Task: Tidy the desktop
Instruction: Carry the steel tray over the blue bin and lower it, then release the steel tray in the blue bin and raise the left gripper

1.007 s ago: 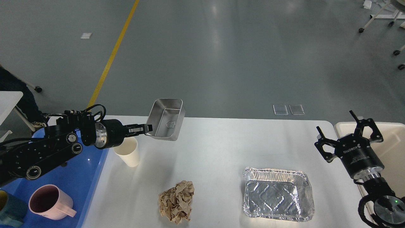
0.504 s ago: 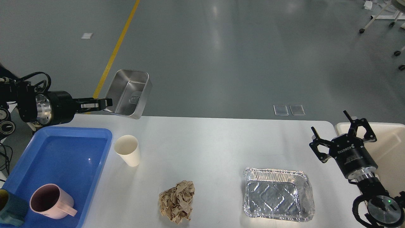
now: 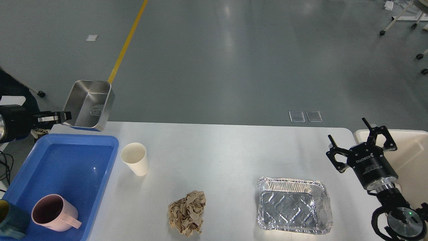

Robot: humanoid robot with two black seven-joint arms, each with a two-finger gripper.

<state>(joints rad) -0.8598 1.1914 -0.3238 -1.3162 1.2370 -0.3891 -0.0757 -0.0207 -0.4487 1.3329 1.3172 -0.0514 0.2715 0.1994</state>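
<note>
The white-grey desktop [image 3: 227, 150] fills the lower view. On it stand a cream paper cup [image 3: 135, 163], a crumpled brown paper ball [image 3: 187, 217] and an empty foil tray [image 3: 293, 209]. My left gripper [image 3: 65, 116] is shut on the rim of a tilted steel box [image 3: 88, 104], held in the air above the far end of the blue tray [image 3: 63, 157]. My right gripper [image 3: 362, 142] stands open at the desktop's right edge, with nothing between its fingers.
Inside the blue tray's near end sit a pink mug [image 3: 53, 213] and a teal cup [image 3: 11, 223]. A cream bin [image 3: 411, 157] stands off the right edge behind my right arm. Beyond the desktop is grey floor with a yellow line [image 3: 125, 47].
My left arm has swung left with the steel box, from above the paper cup to above the blue tray's far end. My right gripper shifted slightly left.
</note>
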